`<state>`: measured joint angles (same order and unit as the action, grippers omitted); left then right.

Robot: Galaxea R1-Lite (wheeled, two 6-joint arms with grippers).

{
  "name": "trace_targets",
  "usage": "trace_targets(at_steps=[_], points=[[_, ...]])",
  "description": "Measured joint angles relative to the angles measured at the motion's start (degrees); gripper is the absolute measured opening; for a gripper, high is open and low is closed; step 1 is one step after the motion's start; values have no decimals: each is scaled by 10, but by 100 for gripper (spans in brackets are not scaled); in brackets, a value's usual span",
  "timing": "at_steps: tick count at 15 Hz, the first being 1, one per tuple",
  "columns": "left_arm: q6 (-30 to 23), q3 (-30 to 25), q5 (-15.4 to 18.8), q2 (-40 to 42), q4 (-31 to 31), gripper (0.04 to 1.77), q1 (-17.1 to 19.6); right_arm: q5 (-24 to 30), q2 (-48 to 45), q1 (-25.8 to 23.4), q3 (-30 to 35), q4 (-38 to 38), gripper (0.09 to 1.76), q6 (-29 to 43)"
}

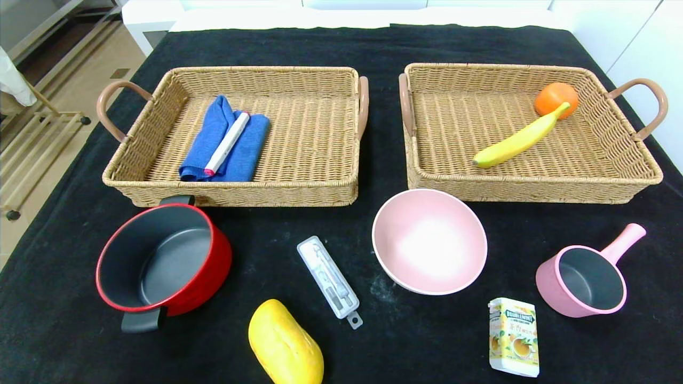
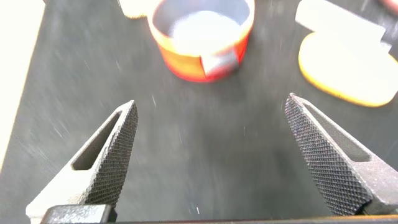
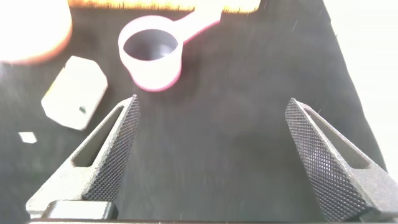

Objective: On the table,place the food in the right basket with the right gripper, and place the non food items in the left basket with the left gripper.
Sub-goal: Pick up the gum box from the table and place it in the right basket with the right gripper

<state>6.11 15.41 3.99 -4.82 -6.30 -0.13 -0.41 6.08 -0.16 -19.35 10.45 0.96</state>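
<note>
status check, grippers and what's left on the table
Left gripper and right gripper open, empty. Mango, carton unsorted. Nothing blocking.

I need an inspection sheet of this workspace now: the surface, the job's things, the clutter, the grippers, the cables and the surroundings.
Surface: table, black cloth with faint white smudges.
Job's things: left basket holds a blue cloth and a white pen; right basket holds an orange and a banana. On the cloth: red pot, white case, pink bowl, pink saucepan, mango, drink carton.
Clutter: nothing seen.
Grippers: left gripper open, empty, over bare cloth near the pot; right gripper open, empty, near the saucepan.
Cables: nothing seen.
Surroundings: wooden rack on the floor at left; white furniture behind.
</note>
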Motion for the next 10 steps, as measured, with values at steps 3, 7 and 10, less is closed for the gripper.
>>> trace_targets(at_steps=[3,7,10], points=[[4,98,-2,-68,-8,172,-9,2,78,-5,-82,6,171,-5],[7,188,1,-167,-9,172,-16,9,195,-4,-174,10,171,-13],[7,233,22,-234,-10,172,-20,20,279,-1,-226,10,171,-14]])
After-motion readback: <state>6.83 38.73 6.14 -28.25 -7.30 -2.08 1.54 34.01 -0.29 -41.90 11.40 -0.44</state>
